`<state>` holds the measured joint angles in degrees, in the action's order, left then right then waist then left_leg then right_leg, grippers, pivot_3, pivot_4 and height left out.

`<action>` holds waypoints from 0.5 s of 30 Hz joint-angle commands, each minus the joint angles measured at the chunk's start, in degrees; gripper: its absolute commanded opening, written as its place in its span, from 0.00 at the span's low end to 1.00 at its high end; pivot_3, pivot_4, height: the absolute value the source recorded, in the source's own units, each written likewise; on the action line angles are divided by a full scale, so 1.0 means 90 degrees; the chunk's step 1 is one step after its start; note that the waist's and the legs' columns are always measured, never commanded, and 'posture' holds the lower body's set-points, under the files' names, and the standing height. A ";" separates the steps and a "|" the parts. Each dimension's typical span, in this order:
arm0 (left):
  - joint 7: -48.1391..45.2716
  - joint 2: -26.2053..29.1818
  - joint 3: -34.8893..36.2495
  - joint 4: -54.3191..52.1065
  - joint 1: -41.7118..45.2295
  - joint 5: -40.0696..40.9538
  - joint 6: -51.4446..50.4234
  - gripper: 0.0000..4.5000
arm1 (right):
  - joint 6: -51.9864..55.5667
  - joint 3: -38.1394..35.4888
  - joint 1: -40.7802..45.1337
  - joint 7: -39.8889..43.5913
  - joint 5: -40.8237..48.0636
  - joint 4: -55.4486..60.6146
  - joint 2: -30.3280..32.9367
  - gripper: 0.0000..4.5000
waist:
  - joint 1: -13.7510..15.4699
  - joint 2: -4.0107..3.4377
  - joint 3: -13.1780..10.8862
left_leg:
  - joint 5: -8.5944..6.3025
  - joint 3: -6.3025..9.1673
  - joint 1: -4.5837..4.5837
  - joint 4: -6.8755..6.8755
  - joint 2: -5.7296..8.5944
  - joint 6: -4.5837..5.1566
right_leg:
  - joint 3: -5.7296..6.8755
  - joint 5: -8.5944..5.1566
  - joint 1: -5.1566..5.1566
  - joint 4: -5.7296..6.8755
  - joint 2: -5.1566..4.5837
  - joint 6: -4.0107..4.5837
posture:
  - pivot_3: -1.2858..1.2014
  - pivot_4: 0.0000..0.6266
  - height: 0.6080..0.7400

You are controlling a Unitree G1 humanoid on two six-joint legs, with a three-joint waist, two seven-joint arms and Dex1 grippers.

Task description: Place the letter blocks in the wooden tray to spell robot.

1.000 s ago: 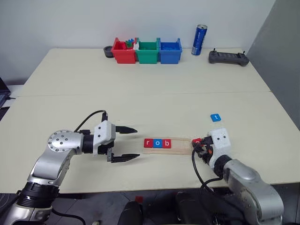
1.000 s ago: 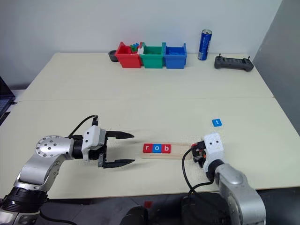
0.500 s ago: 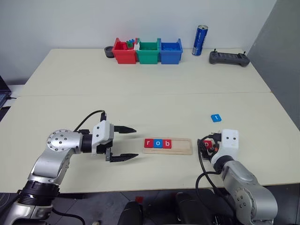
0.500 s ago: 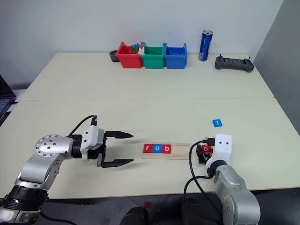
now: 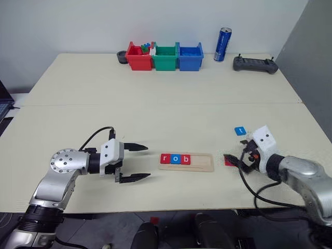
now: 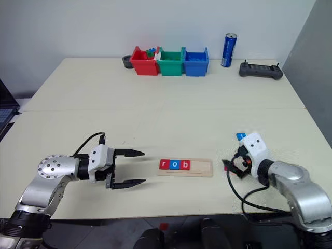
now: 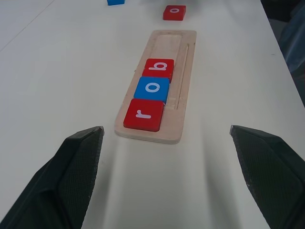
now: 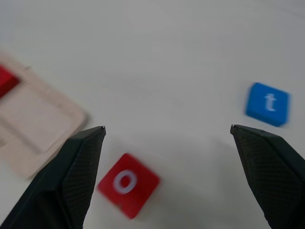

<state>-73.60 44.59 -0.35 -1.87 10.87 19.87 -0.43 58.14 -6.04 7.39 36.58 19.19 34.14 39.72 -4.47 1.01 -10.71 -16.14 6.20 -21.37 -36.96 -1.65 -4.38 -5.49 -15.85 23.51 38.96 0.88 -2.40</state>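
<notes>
Head view: r, o, b fill the left of the wooden tray [image 5: 185, 161]; the right claw [image 5: 239, 158] hangs wide open, empty, above the red o block [image 5: 229, 162]. Left wrist view: the left claw [image 7: 167, 179] gapes, empty, left of the tray. Right wrist view: the blue t block [image 8: 268, 104] lies beyond the o; both probably light, stiff tiles, best pinched by opposite edges.

The wooden tray [image 5: 185, 161] lies on the table [image 5: 155, 114] between the two claws, ahead of the spread fingers of the left gripper [image 5: 136, 163]. Tiles r [image 7: 144, 114], o [image 7: 151, 89] and b [image 7: 158, 69] sit in the tray's half nearest that claw, touching in a row. Beyond the tray's far end, the second o tile [image 8: 127, 183] lies on the table just before the wide-spread right gripper [image 8: 167, 176], the t tile [image 8: 268, 104] farther out.
</notes>
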 commanded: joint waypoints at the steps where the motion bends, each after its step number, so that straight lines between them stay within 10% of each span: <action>1: 0.0020 0.0036 0.0102 -0.0029 0.0007 -0.0013 0.0167 1.00 | -0.1163 0.0324 -0.0093 0.1465 0.0134 -0.0295 0.0944 0.99 | 0.0004 0.0001 0.0000 | 0.0000 -0.0002 0.0000 -0.0003 0.0001 0.0001 | -0.0001 0.0000 -0.0002 -0.0001 -0.0001 -0.0001 | 0.52 0.24 1.00; 15: 0.0121 0.0058 0.0075 -0.0210 0.0007 -0.0004 0.0045 1.00 | -0.3292 0.1600 0.0661 0.2437 -0.0846 -0.2439 0.1404 0.99 | 0.0008 0.0008 0.0000 | 0.0000 -0.0004 0.0007 -0.0008 0.0001 0.0000 | -0.0003 0.0008 -0.0006 0.0002 -0.0002 0.0009 | 0.52 0.24 1.00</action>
<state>-72.96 44.69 -0.37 -2.13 10.83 19.58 -0.05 29.73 8.14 12.45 57.29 12.12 12.54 51.92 -4.40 1.08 -10.71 -16.14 6.16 -21.31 -37.03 -1.65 -4.38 -5.52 -15.74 23.46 38.98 0.86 -2.26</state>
